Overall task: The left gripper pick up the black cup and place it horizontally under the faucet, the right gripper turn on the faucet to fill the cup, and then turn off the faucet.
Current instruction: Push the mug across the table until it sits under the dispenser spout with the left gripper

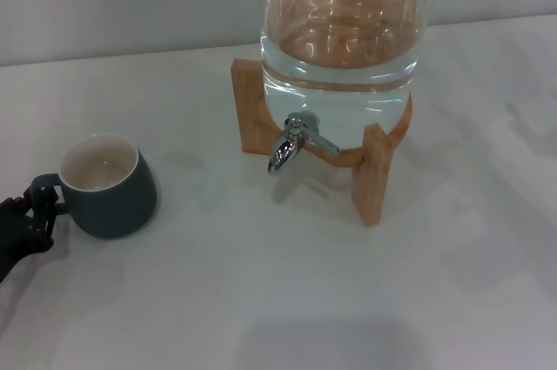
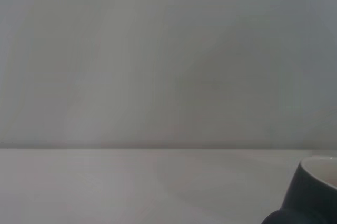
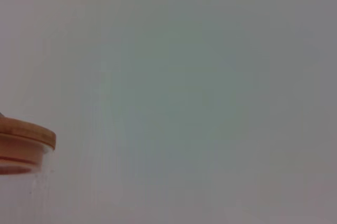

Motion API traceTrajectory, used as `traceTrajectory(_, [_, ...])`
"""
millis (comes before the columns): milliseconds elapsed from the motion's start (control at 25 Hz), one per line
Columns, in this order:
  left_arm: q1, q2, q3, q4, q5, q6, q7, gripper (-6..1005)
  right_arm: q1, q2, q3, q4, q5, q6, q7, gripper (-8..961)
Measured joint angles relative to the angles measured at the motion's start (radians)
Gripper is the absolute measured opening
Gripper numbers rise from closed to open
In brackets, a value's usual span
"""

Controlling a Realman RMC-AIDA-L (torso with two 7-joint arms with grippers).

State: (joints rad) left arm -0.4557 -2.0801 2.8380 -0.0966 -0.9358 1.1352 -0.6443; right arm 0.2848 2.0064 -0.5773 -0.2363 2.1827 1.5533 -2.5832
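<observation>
The black cup stands upright on the white table at the left, its cream inside showing and its loop handle pointing left. My left gripper comes in from the left edge and sits right at that handle. A slice of the cup also shows in the left wrist view. The chrome faucet juts from the front of the glass jar, spout down, well to the right of the cup. Nothing stands under the spout. My right gripper is out of view.
The jar holds water and rests on a wooden stand whose legs flank the faucet. The jar's wooden lid shows in the right wrist view. White tabletop stretches between the cup and the stand and in front of them.
</observation>
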Motion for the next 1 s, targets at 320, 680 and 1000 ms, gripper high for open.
traceTrajectory(320, [-0.012, 0.003, -0.003, -0.005, -0.004, 0.044, 0.018, 145, 0.006, 0.001, -0.004, 0.001, -0.004, -0.007, 0.0, 795])
traceTrajectory(680, [-0.068, 0.002, 0.004, 0.004, 0.062, 0.099, 0.011, 145, 0.018, 0.002, -0.008, 0.002, -0.009, -0.003, 0.004, 795])
traceTrajectory(1000, [-0.12, 0.0, 0.005, 0.068, 0.17, 0.056, 0.011, 145, 0.022, 0.003, -0.032, 0.002, -0.009, 0.008, 0.003, 795])
